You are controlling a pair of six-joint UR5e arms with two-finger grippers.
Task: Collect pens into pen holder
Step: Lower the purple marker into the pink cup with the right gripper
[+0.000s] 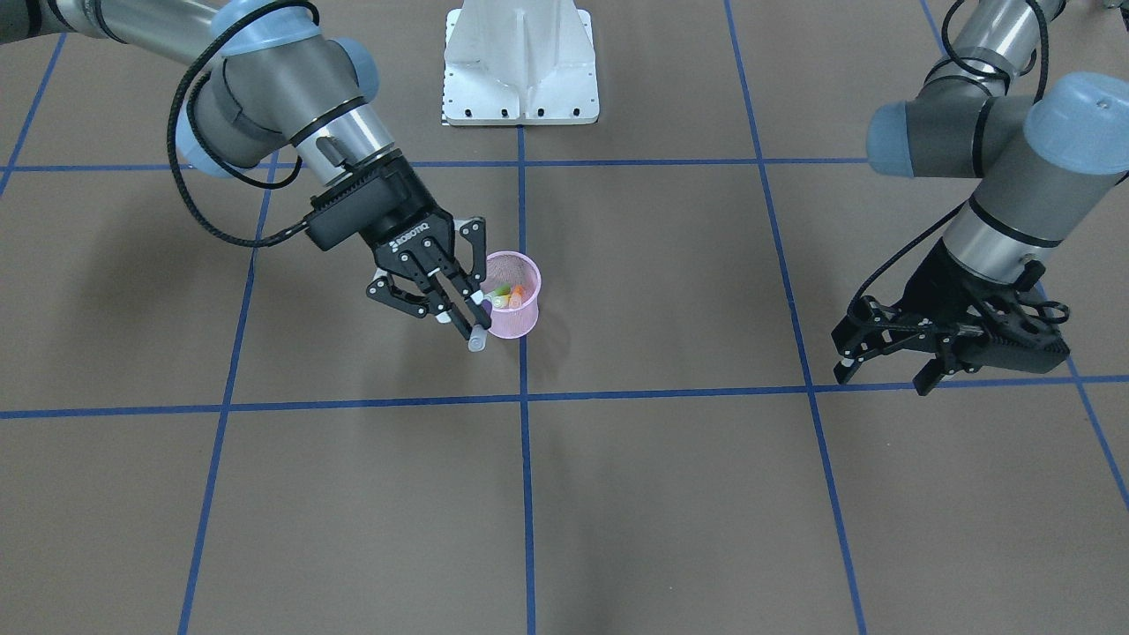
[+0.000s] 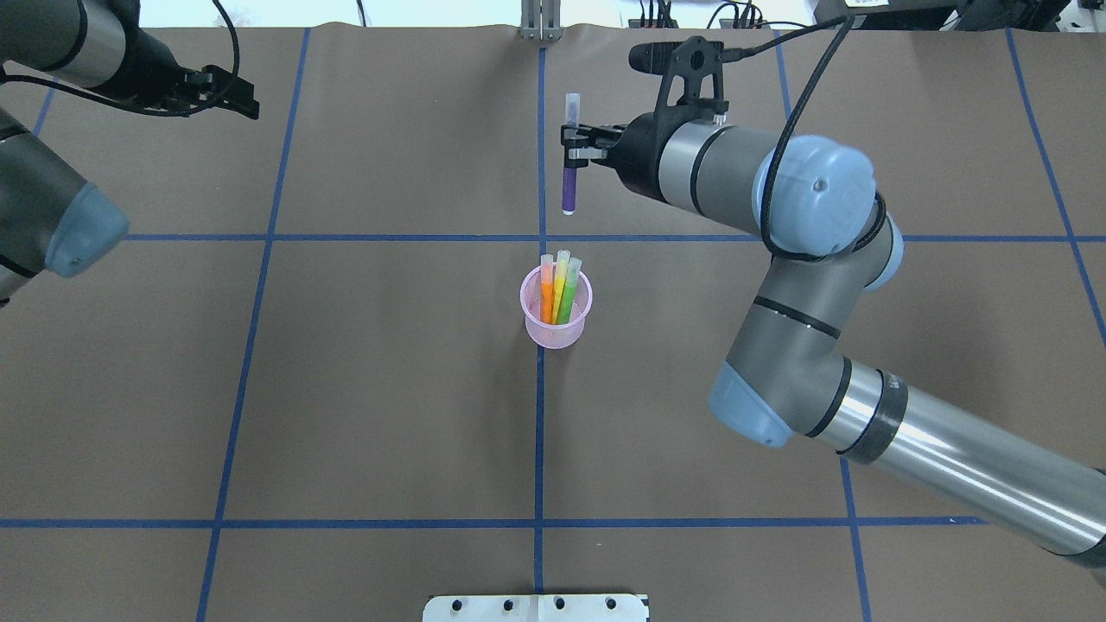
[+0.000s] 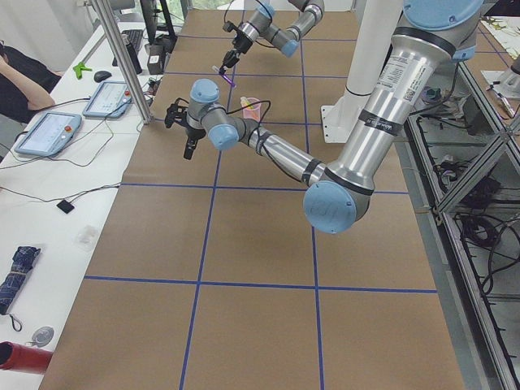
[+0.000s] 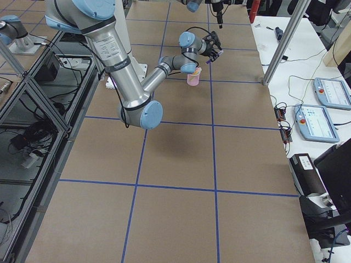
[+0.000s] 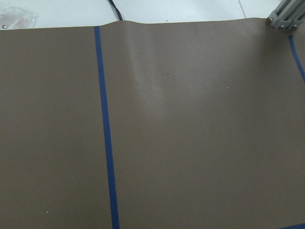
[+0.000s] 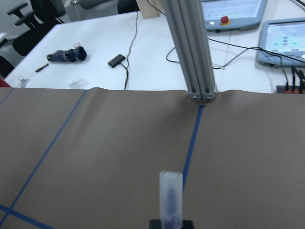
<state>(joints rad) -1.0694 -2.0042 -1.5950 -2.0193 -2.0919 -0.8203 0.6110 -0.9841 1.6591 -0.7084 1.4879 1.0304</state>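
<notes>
Beside the pink wire-mesh pen holder point(image 1: 516, 322), the right gripper point(image 2: 570, 155) reached out from a bent arm. Its fingers were clamped on the slim purple pen point(image 2: 568, 186), which was lifted off the table point(image 2: 389, 389) with its translucent cap pointing away from the robot's base. An orange pen point(image 2: 547, 298) and a green pen point(image 2: 568, 298) leaned inside the round cup, while the left gripper point(image 1: 882, 375) hovered well apart, jaws spread and empty, over smooth brown paper gridded with blue tape.
</notes>
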